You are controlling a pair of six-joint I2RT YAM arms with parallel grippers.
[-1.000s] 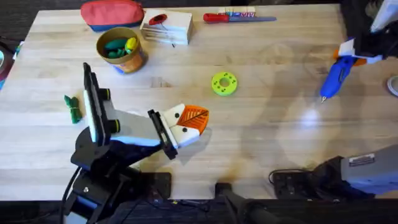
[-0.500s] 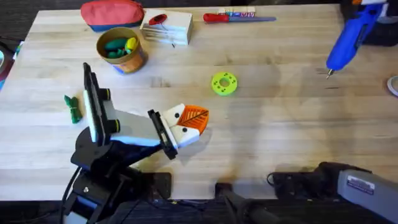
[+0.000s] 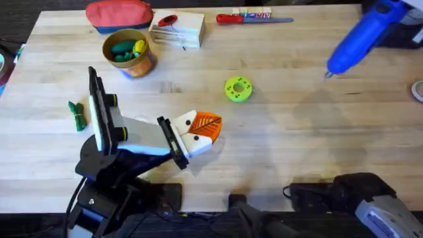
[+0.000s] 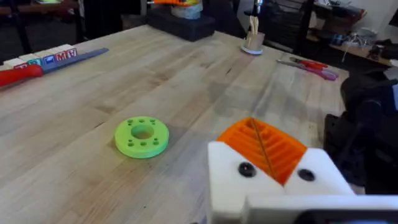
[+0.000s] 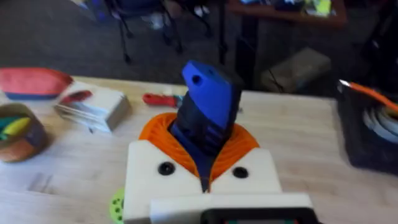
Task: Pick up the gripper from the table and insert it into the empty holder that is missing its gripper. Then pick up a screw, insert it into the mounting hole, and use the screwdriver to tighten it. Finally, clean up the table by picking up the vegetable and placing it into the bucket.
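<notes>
The right gripper (image 5: 205, 165) clamps its orange pads on the blue screwdriver (image 3: 357, 38), which slants above the table (image 3: 297, 132), tip down, well right of the green ring (image 3: 238, 88). The left gripper (image 3: 201, 132) rests near the ring, fingers pressed together, its arm low and level. The vegetable (image 3: 78, 114) lies below the bucket (image 3: 129, 54).

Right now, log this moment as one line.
right gripper: shut on bright blue power screwdriver, airborne | left gripper: resting low on table | dark green toy vegetable: outside yellow-orange tin bucket
</notes>
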